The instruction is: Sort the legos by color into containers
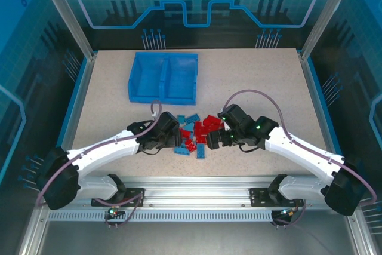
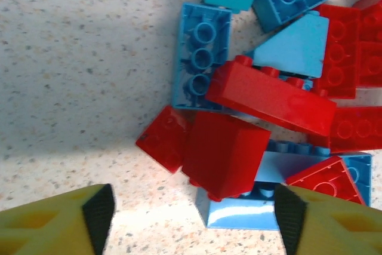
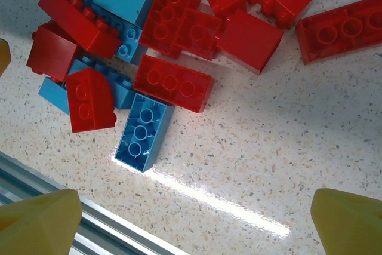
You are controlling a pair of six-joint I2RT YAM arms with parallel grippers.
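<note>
At the near middle of the table [image 1: 107, 106], between the two arms, the legos [image 1: 194, 135] lie in one loose heap of red and light blue bricks, several resting on others. The blue bin [image 1: 133, 82] stands farther back and to the left, a short gap from the heap. Its centre divider [image 1: 165, 76] separates a left compartment [image 1: 149, 79] from a right compartment [image 1: 181, 79].

The left gripper [image 1: 179, 140] is lowered at the left side of the heap. In the left wrist view its yellow, black-tipped fingers [image 2: 98, 213] stand spread at the lower corners and touch no brick. A red sloped brick [image 2: 224, 153] lies in line with the gap between them, resting partly on a light blue brick [image 2: 239, 213]. Beyond it, a long red brick [image 2: 271, 97] lies tilted across a blue brick [image 2: 200, 61], just beside a light blue sloped brick [image 2: 295, 49].

The right gripper [image 1: 213, 140] is lowered at the right side of the heap. In the right wrist view its jaws are spread wide, and the yellow fingertips [image 3: 42, 219] sit at the lower corners above bare table. A blue studded brick [image 3: 142, 132] lies flat at the near edge of the heap, touching a red studded brick [image 3: 173, 82]. An outlying red brick [image 3: 343, 28] at the upper right lies slightly apart from the rest. An aluminium rail [image 3: 89, 225] runs along the table's near edge at the lower left.
</note>
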